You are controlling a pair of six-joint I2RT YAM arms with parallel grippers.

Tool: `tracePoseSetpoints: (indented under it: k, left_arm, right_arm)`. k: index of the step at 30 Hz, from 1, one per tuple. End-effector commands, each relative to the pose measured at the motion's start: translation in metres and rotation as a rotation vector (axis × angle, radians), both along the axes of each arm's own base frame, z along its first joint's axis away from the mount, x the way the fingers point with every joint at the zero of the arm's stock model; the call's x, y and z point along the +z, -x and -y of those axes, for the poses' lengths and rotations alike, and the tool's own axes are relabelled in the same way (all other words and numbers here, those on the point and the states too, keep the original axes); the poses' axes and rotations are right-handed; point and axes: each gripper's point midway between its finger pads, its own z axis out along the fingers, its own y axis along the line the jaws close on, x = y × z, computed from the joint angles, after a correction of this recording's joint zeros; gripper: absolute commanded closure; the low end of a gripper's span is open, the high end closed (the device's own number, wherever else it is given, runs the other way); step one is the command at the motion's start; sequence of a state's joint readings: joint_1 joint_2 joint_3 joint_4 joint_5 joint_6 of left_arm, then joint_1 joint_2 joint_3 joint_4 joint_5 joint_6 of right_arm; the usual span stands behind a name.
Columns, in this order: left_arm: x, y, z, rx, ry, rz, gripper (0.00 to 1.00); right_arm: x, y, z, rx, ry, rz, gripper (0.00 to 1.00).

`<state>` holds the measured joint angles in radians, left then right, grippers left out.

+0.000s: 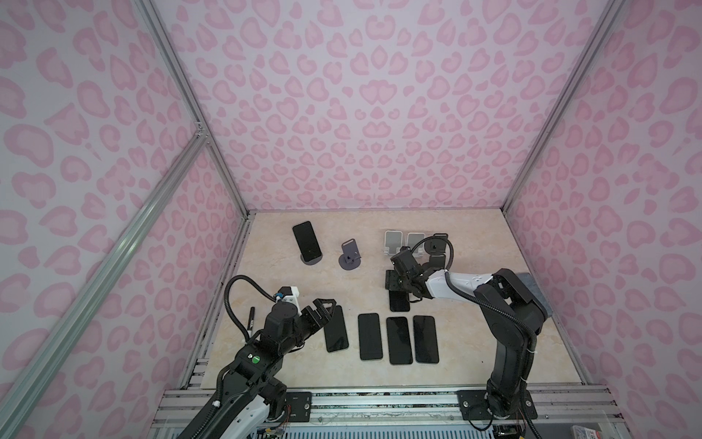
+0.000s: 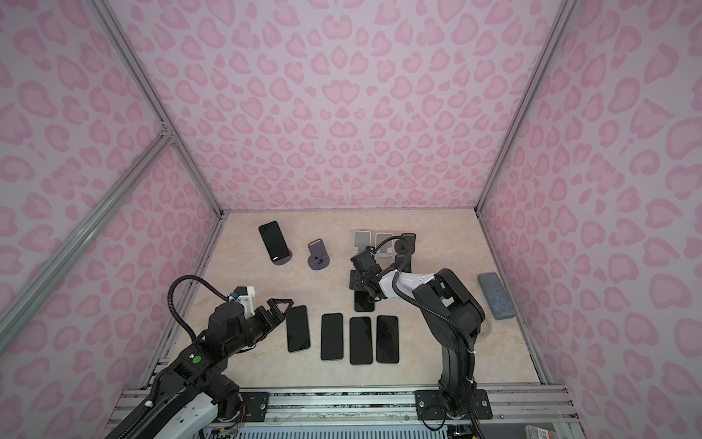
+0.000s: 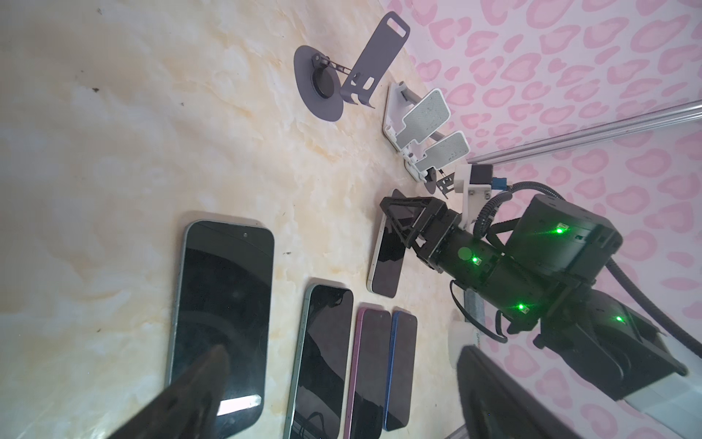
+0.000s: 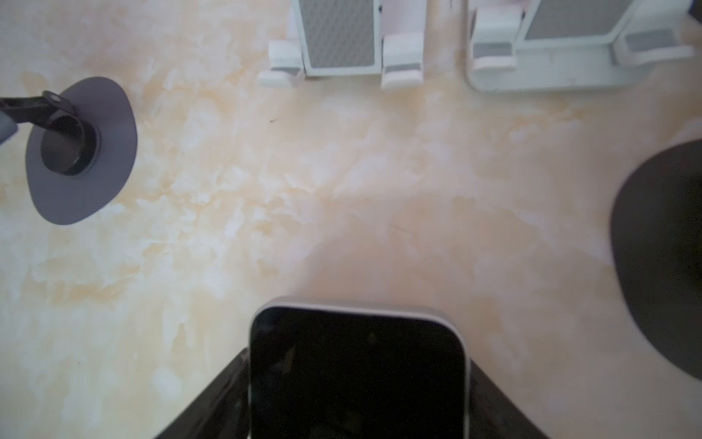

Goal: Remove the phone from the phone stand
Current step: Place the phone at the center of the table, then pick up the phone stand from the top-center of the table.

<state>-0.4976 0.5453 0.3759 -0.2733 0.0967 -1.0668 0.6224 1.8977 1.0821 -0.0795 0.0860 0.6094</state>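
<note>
the right gripper (image 1: 397, 285) is hanging low over the table (image 1: 475, 243), its fingers (image 4: 216, 410) straddling the end of a silver-edged phone (image 4: 357, 372) that is nearer the back wall. that phone is lying flat on the marbled top, screen up, off every stand. it is lying near a dark round stand base (image 4: 661, 258) that is showing at the edge of the right wrist view. the fingers are sitting close along both long edges of the phone, but i cannot tell whether they are pinching it or standing just clear.

the left gripper (image 1: 325, 309) is hovering with its jaws spread wide and nothing between them, above the back end of the leftmost phone (image 1: 336, 328). three more phones (image 1: 399, 340) are lying beside that one in a row, all flat with screens up.

at the back left a propped phone (image 1: 305, 240) is leaning upright on a purple stand (image 1: 313, 260) - the one phone sitting on a stand. just beside it a second purple stand (image 1: 350, 255) is standing with its plate bare. two white stands (image 1: 393, 240) are standing side by side further right.

a pen (image 1: 251, 317) is lying near the table's left edge, and in a top view a grey block (image 2: 495, 296) is lying near the right edge.
</note>
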Motion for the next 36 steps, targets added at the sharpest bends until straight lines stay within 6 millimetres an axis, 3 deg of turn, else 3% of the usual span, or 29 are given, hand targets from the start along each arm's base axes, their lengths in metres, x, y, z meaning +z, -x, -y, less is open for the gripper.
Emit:
tracePoseSetpoints:
  k: [1, 9, 18, 22, 27, 36]
  left_arm:
    - [0.004, -0.004, 0.0, 0.022, 0.028, 0.017, 0.03]
    - [0.007, -0.005, 0.001, 0.028, 0.031, 0.026, 0.03]
    - [0.01, -0.003, -0.002, 0.025, 0.014, 0.038, 0.03]
    - [0.009, 0.0, -0.008, 0.041, 0.003, 0.045, 0.03]
    - [0.01, 0.006, -0.017, 0.071, -0.005, 0.062, 0.03]
    - [0.01, 0.009, -0.029, 0.112, -0.03, 0.064, 0.03]
  right_arm:
    - [-0.006, 0.007, 0.006, 0.005, 0.02, -0.038, 0.21]
    - [0.009, 0.003, 0.004, 0.016, 0.008, -0.024, 0.19]
    - [0.067, 0.003, -0.008, 0.091, -0.052, 0.079, 0.18]
    - [0.089, 0.009, -0.026, 0.189, -0.068, 0.119, 0.17]
    - [0.116, 0.019, -0.064, 0.36, -0.049, 0.182, 0.1]
    - [0.137, 0.017, -0.123, 0.564, -0.01, 0.275, 0.03]
